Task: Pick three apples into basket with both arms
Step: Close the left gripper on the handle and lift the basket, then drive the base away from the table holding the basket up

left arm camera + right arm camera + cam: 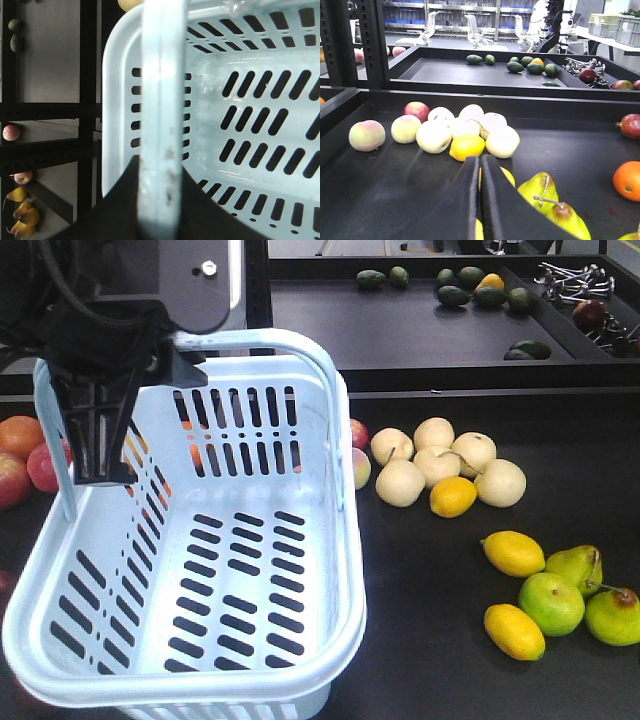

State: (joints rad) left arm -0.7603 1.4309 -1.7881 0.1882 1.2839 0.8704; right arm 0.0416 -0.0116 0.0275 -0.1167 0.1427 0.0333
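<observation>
The pale blue basket (340, 540) hangs tilted at the front left, with nothing in it. My left gripper (100, 455) is shut on its near hoop handle (62, 470). In the left wrist view the handle (160, 100) runs up between the black jaws, over the basket's slotted wall (120, 75). My right gripper (480, 162) is shut and empty, low over lemons and pears; it does not show in the front view. One dark red apple (631, 125) lies at the shelf's right edge. Another (588, 75) sits in the back tray, also seen from the front (588, 312).
Pale round fruit (440, 465) with a lemon lie mid-shelf. Lemons (513, 552) and green pears (550, 602) lie front right. Oranges and pinkish apples (20, 435) lie left of the basket. Avocados (470, 290) and metal utensils (570, 280) fill the back tray. An orange (627, 180) lies right.
</observation>
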